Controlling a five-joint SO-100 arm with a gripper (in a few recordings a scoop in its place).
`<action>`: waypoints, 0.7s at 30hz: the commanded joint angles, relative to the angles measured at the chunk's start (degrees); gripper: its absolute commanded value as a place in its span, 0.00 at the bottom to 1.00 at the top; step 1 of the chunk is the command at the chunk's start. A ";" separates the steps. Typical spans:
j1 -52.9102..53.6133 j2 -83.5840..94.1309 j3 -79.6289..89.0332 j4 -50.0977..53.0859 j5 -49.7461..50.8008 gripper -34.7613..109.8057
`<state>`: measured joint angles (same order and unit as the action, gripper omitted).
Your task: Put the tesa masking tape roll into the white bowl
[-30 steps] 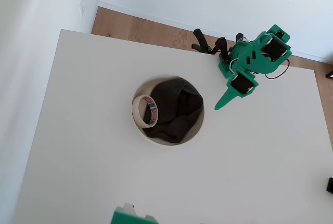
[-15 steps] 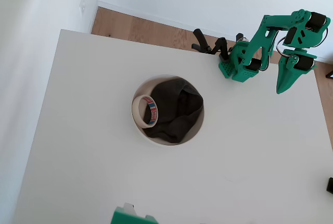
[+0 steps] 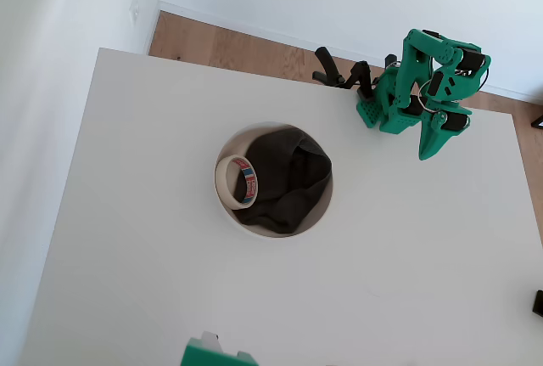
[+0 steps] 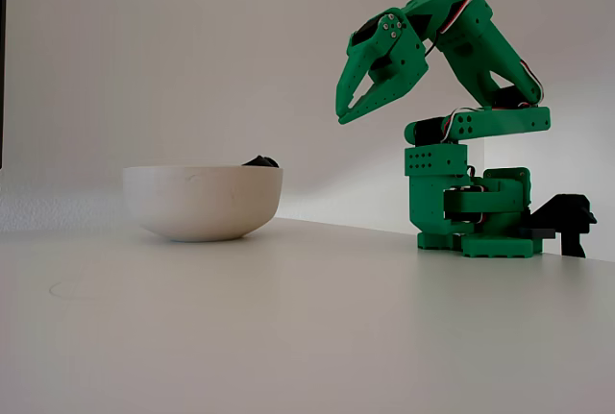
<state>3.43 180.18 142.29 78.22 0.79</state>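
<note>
Clenched and empty, claw (image 3: 427, 150) hangs folded near its base, well apart from the white bowl (image 3: 227, 206), where the tesa masking tape roll (image 3: 236, 181) already leans on dark cloth (image 3: 293, 181): likely light, stiff, grippable across its rim.

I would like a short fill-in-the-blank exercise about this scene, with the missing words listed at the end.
1. The tape roll lies inside the ____ bowl.
2. Beside the tape, the bowl also holds a dark ____.
3. The green pincer hangs in the air, holding ____.
4. The arm's base stands on the ____ table.

Missing words: white; cloth; nothing; white
</note>
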 commanded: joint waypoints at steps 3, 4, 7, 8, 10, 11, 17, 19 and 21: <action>-2.46 8.35 5.80 0.88 0.97 0.18; -2.90 10.11 7.03 1.14 0.97 0.18; -3.16 13.18 9.76 2.20 1.14 0.18; -2.90 13.97 10.63 2.37 0.97 0.18; -2.55 14.06 11.69 2.55 0.70 0.18; -2.20 14.06 12.04 2.64 0.62 0.18; -1.32 14.06 14.94 2.11 0.70 0.18; -1.23 14.06 16.61 1.58 0.70 0.18; -0.79 14.06 18.02 1.14 0.70 0.18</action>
<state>1.49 193.80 159.08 79.89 0.79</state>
